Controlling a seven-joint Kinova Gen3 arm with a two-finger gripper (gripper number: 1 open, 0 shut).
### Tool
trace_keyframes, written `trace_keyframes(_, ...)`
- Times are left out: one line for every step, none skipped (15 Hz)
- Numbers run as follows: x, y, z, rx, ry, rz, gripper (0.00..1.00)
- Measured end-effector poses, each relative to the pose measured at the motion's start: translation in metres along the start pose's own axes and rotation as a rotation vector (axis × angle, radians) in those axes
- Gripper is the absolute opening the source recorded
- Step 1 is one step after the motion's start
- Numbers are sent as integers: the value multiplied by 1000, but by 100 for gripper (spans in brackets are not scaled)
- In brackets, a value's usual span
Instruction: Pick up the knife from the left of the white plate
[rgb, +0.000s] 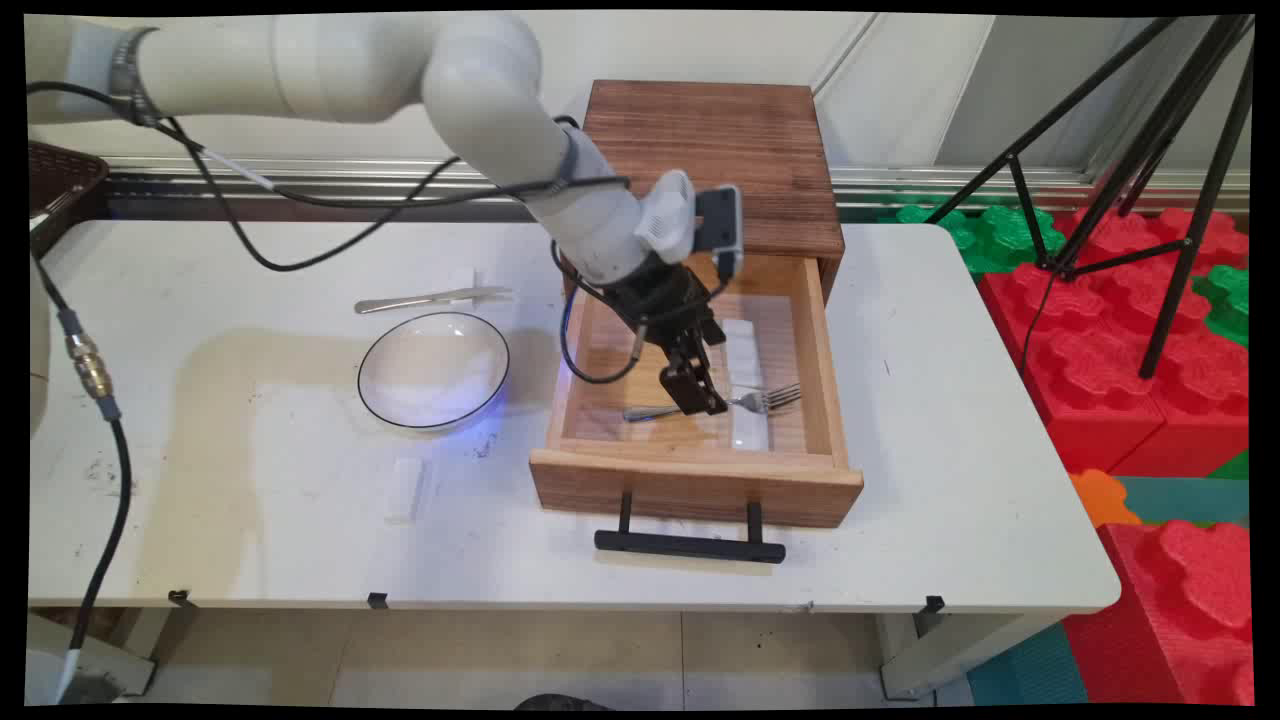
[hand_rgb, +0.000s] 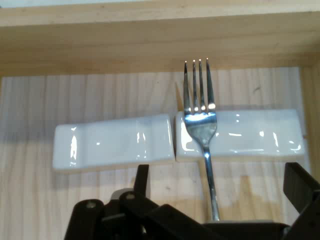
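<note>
My black gripper (rgb: 700, 393) reaches down into the open wooden drawer (rgb: 820, 350). A silver fork (rgb: 768, 399) lies on the drawer floor, its neck resting on a white cutlery rest (hand_rgb: 250, 132) and its tines pointing at the drawer's right wall. A second white rest (hand_rgb: 115, 142) lies end to end with the first. In the hand view the gripper (hand_rgb: 220, 172) is open, its fingers (hand_rgb: 142, 175) standing wide apart on either side of the fork handle (hand_rgb: 211, 185), not touching it.
The drawer juts from a dark wooden cabinet (rgb: 715, 150) and has a black handle (rgb: 690, 545) at its front. On the table to the left are a white bowl (rgb: 433, 370), a silver utensil (rgb: 430, 298) and another white rest (rgb: 405, 488). A tripod (rgb: 1150, 150) and foam blocks (rgb: 1150, 330) stand off the table's right side.
</note>
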Motion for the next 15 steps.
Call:
trace_keyframes(-2,0,-7,2,7,-1,100)
trace_keyframes(-3,1,-12,3,12,-4,100)
trace_keyframes(-7,2,-22,5,22,-12,100)
trace_keyframes(-10,3,-31,6,29,-18,100)
trace_keyframes(-14,4,-42,8,40,-24,100)
trace_keyframes(-18,5,-53,9,49,-28,100)
trace_keyframes(-23,6,-63,10,57,-31,100)
trace_keyframes(-29,7,-76,13,66,-34,100)
trace_keyframes(-35,9,-86,15,72,-39,100)
trace_keyframes(-42,10,-99,17,79,-43,100)
trace_keyframes(-50,12,-111,20,85,-50,100)
trace_keyframes(-57,13,-121,23,88,-55,100)
trace_keyframes(-65,15,-133,26,91,-59,100)
trace_keyframes(-74,16,-144,29,93,-65,100)
trace_keyframes(-82,17,-153,33,93,-70,100)
